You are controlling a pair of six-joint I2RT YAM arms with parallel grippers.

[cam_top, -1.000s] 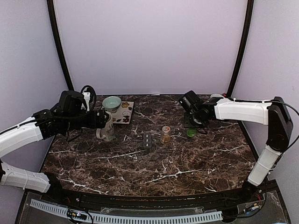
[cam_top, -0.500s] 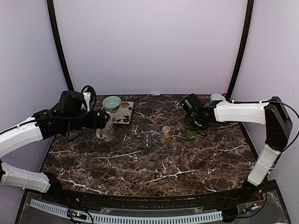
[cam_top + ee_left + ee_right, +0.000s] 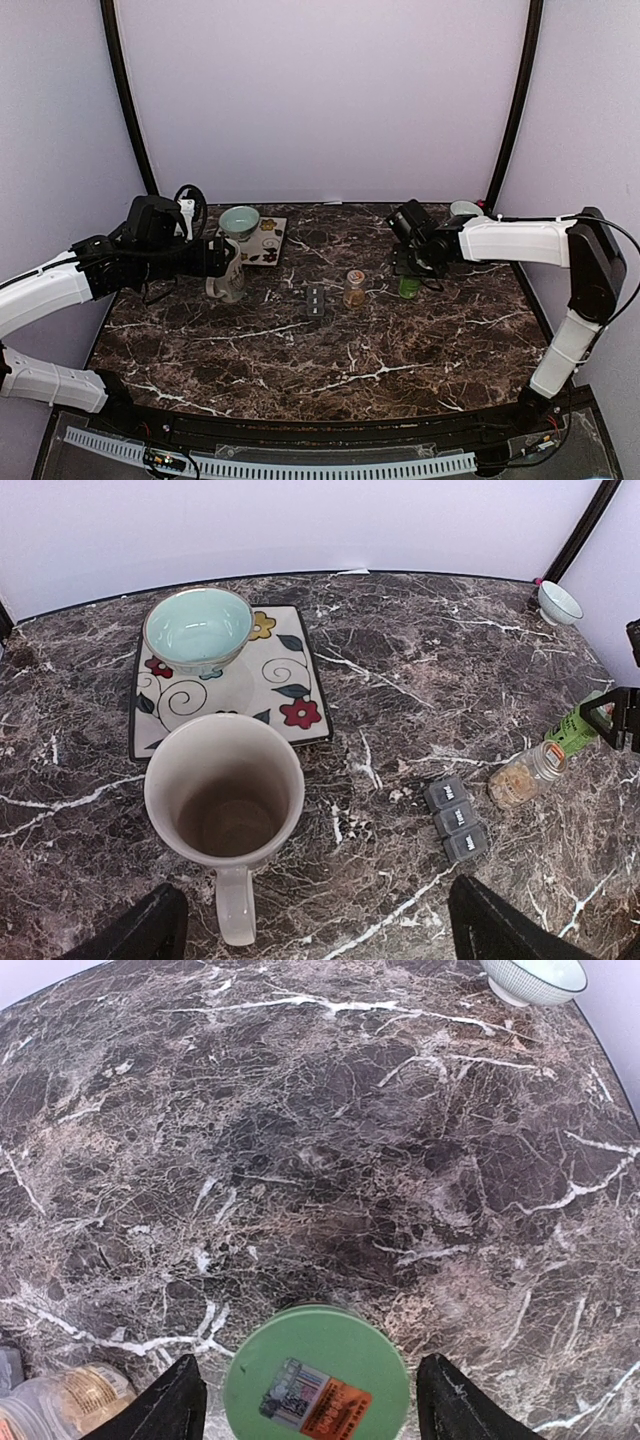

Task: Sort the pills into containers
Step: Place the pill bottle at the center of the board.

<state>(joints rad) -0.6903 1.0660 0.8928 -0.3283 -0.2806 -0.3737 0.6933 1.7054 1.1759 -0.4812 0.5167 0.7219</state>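
Left gripper (image 3: 315, 910): fingers (image 3: 150, 930) spread wide, holding nothing. A white mug (image 3: 225, 800) stands upright between and just ahead of them, handle toward the wrist, with no finger touching it. Beyond the mug, a flowered plate (image 3: 285, 680) carries a teal bowl (image 3: 197, 630).

The container strip (image 3: 455, 820), three joined dark grey compartments, lies on the marble table (image 3: 400, 660) just ahead of this gripper's right-hand finger. Its lids appear to be down. The pills (image 3: 512, 785) show as tan pieces inside a small clear jar (image 3: 525, 775) just beyond the strip.

Right gripper (image 3: 310, 1390): fingers (image 3: 180, 1400) apart, straddling the lid of a green-lidded bottle (image 3: 315, 1355). Contact cannot be confirmed. The jar sits outside its left finger, and a small white bowl (image 3: 535, 978) stands far ahead.
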